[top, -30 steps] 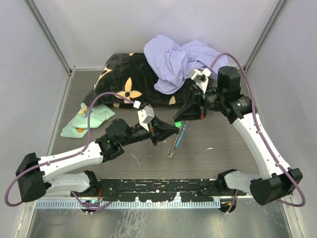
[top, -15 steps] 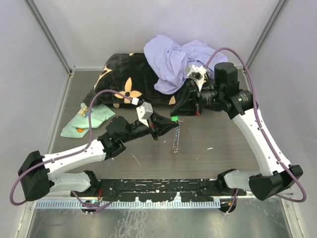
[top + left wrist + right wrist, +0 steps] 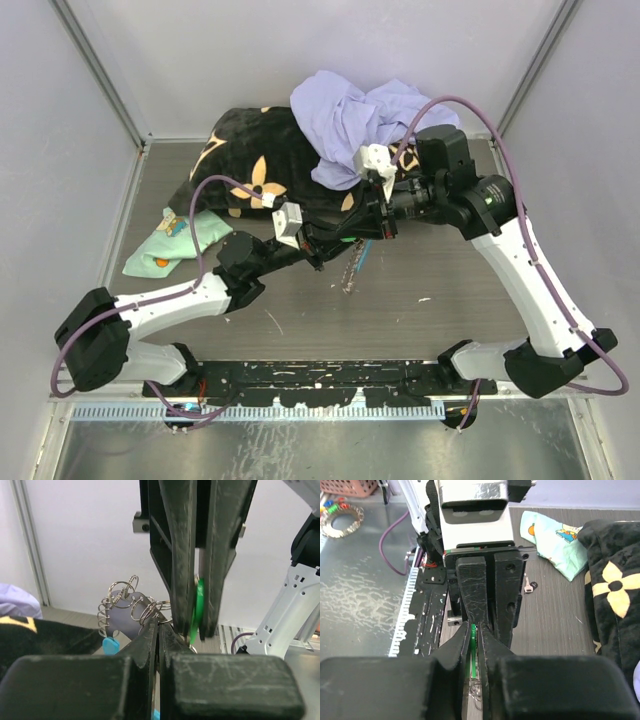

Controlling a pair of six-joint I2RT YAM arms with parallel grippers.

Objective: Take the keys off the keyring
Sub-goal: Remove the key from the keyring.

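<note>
Pulling one key off, in the middle of the top view.
The left gripper (image 3: 322, 243) squeezes the keyring (image 3: 350, 272), which hangs just below. The right gripper (image 3: 358, 228) pinches the green key (image 3: 199, 606). Next, I think, the key must slide off.

Colours across the grey tabletop (image 3: 450, 290)
Black blanket (image 3: 250, 165) with cream flowers, lavender cloth (image 3: 350, 115) at far edge; mint cloth (image 3: 180, 240), orange-printed, left edge; silver keyring (image 3: 125, 615); green-tagged key (image 3: 199, 605).

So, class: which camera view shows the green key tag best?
Left wrist: the green tag shows as a long strip between the fingers of the right tool. Right wrist shows only a sliver; the top view hardly shows it.
</note>
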